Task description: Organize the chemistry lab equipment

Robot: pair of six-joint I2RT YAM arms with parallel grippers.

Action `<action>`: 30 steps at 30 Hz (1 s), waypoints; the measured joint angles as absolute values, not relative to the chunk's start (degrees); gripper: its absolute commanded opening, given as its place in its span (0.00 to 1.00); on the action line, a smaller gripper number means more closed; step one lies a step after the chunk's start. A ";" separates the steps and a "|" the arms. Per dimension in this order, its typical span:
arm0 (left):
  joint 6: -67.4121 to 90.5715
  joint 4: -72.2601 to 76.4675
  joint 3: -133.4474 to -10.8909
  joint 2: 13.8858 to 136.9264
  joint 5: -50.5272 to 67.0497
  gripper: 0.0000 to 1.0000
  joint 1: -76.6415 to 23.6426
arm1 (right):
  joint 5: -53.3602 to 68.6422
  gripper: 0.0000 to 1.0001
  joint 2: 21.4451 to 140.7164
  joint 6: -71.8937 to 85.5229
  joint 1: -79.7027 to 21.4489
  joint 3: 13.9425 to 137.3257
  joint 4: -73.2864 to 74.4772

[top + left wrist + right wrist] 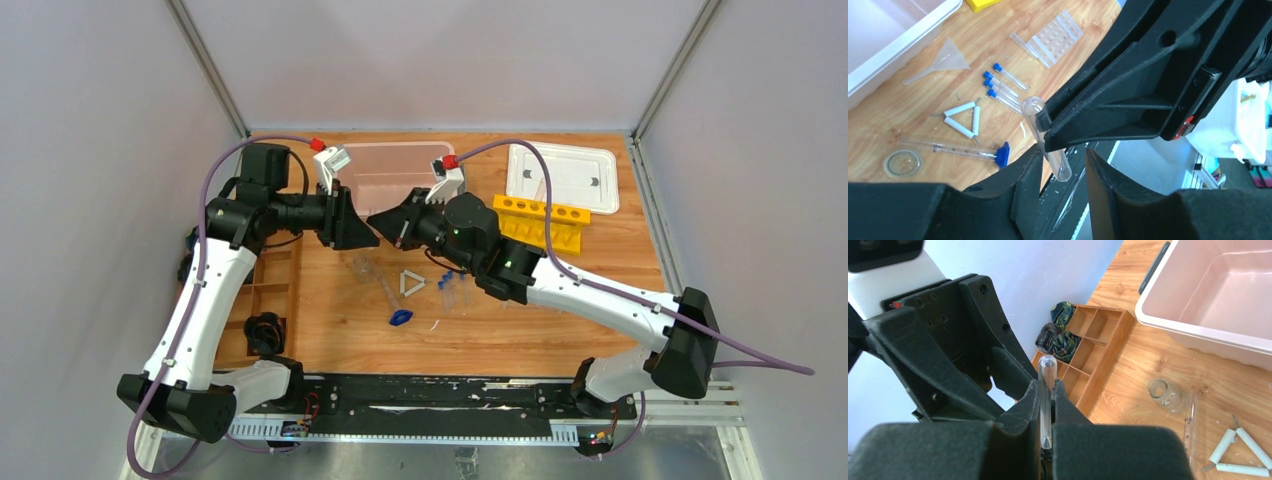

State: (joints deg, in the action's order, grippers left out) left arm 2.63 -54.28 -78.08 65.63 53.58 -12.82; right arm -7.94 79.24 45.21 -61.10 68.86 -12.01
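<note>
Above the tabletop [330,325], left gripper [366,240] and right gripper [378,220] meet tip to tip, seemingly for a handover. Left wrist: its jaws stand parted around the clear tube [1061,167]. Right wrist: that gripper clamps the tube upright.

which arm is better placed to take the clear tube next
Left: the left gripper stands open around the free end of the clear tube that the right gripper holds up between the arms.

Test tube [1047,371] base sticking out of right tool [1046,390]; pink bin [1168,325] cropped.
</note>
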 measured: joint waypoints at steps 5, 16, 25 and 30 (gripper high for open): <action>3.46 -52.53 -77.30 65.63 52.45 0.26 -12.45 | -9.06 0.00 79.11 45.41 -61.36 68.86 -12.88; 4.67 -51.16 -74.91 65.63 52.73 0.31 -12.45 | -11.60 0.00 79.11 45.28 -62.54 67.64 -14.17; 4.54 -51.11 -74.11 65.60 53.43 0.08 -12.45 | -13.69 0.13 79.02 44.18 -63.57 67.44 -14.66; 3.88 -51.09 -73.56 65.52 53.32 0.02 -12.51 | -15.05 0.43 79.05 44.16 -63.99 68.01 -12.91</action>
State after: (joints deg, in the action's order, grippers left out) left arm 3.88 -51.09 -73.56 65.52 53.32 -12.51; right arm -15.05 79.05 44.16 -63.99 68.01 -12.91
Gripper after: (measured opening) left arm 0.196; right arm 0.295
